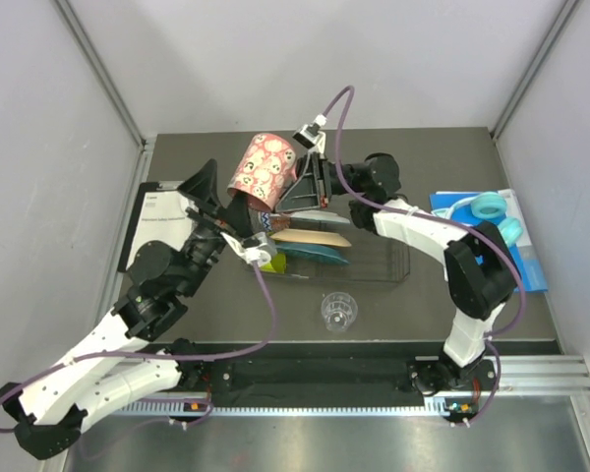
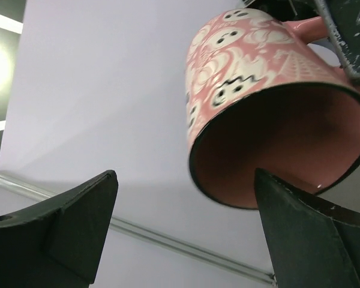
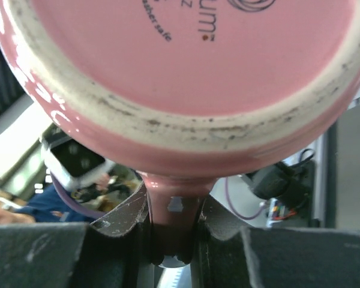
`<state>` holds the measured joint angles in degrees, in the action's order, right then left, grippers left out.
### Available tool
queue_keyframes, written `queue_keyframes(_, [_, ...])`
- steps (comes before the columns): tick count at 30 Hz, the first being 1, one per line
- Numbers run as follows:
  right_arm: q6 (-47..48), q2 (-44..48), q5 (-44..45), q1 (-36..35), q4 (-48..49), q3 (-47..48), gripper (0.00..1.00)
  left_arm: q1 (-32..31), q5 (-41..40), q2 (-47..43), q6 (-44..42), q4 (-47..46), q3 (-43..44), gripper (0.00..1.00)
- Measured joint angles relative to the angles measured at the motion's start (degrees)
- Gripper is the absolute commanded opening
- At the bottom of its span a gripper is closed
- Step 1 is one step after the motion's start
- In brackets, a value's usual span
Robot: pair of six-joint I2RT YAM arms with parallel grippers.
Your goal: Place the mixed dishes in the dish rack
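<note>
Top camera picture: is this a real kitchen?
Likely a robot test booth, not a kitchen: blank grey walls, two robot arms bolted to a dark table, and a wire dish rack.

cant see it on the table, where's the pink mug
Top view, left of centre: the pink mug hangs by its handle from the right gripper, above the dish rack, left end.

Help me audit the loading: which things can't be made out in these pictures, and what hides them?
- Dish rack: top view, left end hidden by the left arm and pink mug.
- Lime-green bowl: top view, mostly covered by the left arm.
- Mug's base print: right wrist view, cut off by the top edge.
</note>
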<state>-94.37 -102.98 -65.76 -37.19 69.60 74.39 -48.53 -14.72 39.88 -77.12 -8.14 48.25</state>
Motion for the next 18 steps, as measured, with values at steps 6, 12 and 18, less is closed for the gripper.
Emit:
queue_keyframes(6, [11.5, 6.1, -0.1, 3.1, -9.6, -0.2, 0.0, -0.2, -2.4, -5.8, -0.9, 3.0, 1.7, 0.99])
queue_keyframes(12, [31.6, 13.4, 3.9, 5.9, -32.8, 0.0, 0.0, -0.1, -9.0, -8.9, -0.8, 4.3, 2.1, 0.99])
queue_keyframes(18, [55.0, 20.3, 16.5, 6.4, -62.3, 2.1, 0.0, -0.1, -13.6, -9.4, 0.5, 6.6, 1.6, 0.99])
